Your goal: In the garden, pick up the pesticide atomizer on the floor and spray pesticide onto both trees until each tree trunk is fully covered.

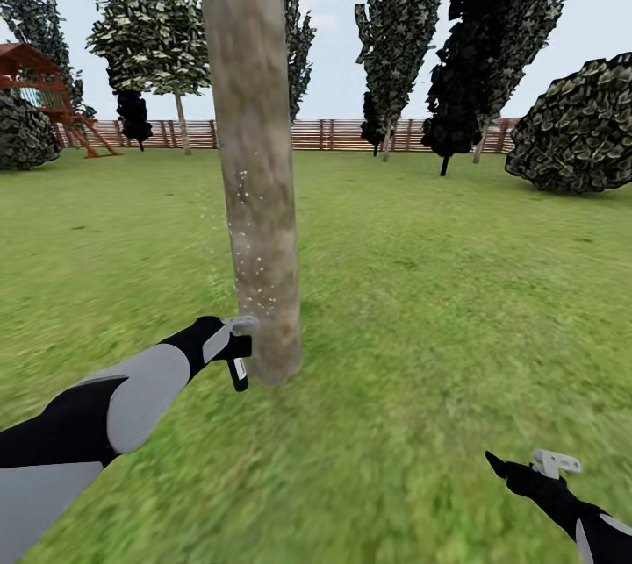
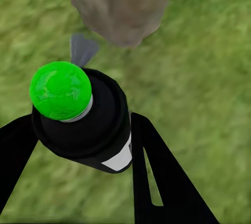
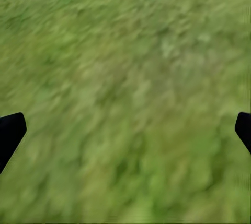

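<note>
Gripped between my left gripper's (image 2: 78, 145) black fingers (image 2: 157, 172), the pesticide atomizer (image 2: 83, 122) is sitting low beside the tree trunk (image 1: 254, 160), its nozzle just short of the bark near the base. I am seeing pale specks scattered over the lower trunk, so I am judging the spraying of this tree as under way but not finished; the upper trunk is looking bare. A second tree (image 1: 162, 38) with a grey trunk is standing well apart near the fence (image 1: 325, 134), and I am counting it as still to do. My right gripper (image 3: 125, 130) is hanging wide open, empty, over the grass (image 3: 130, 78).
</note>
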You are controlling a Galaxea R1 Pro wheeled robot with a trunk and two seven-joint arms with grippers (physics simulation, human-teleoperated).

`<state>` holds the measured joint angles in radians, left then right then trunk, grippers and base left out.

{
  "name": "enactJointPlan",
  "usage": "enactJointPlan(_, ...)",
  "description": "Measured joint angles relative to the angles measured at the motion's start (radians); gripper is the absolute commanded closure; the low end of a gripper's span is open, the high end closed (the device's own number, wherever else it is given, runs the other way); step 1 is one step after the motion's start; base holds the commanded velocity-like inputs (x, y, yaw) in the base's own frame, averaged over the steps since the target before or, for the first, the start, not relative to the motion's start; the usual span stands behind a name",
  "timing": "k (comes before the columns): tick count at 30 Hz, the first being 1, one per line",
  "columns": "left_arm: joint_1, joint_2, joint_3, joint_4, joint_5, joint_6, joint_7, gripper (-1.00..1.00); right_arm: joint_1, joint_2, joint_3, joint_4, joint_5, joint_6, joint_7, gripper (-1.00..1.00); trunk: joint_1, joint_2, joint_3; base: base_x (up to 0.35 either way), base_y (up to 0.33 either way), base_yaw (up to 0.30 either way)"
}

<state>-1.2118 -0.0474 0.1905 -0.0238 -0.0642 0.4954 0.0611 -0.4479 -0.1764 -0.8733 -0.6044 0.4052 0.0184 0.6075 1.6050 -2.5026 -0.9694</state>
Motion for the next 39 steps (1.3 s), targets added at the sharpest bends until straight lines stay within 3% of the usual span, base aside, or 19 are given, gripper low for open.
enactJointPlan(15,0.0,-0.002,0.0,0.0,-0.002,0.0,0.0,1.0,0.0,0.0,0.0,0.0,0.001,0.0,0.0,-1.0,0.0,0.0,0.0,0.0,-0.311,0.079)
enactJointPlan(32,0.0,-0.002,0.0,-0.001,-0.002,-0.001,-0.001,1.0,0.0,0.0,0.001,0.0,0.001,0.0,-0.001,-1.0,0.0,0.0,0.0,0.004,-0.322,0.242)
enactJointPlan(39,0.0,-0.002,0.001,0.0,-0.002,-0.001,-0.001,1.0,0.0,0.0,0.001,0.0,0.001,0.0,0.0,-1.0,0.0,0.0,0.0,0.079,-0.322,0.037)
